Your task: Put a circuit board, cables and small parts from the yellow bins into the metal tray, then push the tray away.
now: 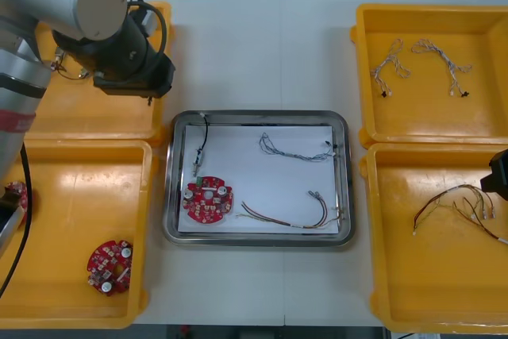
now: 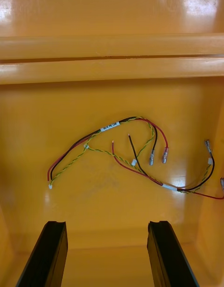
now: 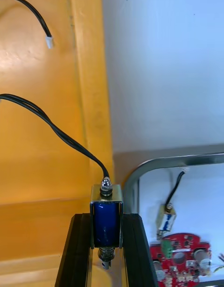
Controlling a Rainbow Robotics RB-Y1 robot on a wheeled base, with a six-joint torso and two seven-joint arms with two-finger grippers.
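Fingers (image 3: 77,249) of the left gripper (image 3: 106,218) are clamped on a small blue-bodied metal part (image 3: 106,226) trailing a black cable (image 3: 56,128), over the edge of the far left yellow plastic bin (image 1: 87,121), beside the shiny metal tray (image 1: 258,115), where a round red circuit board (image 1: 209,200) lies. The right gripper (image 2: 107,225) is spread apart above a red and yellow cable (image 2: 116,149) in the near right yellow bin (image 1: 389,291).

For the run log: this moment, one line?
left gripper: shut on small metal part, over yellow bin | right gripper: open above red and yellow cables
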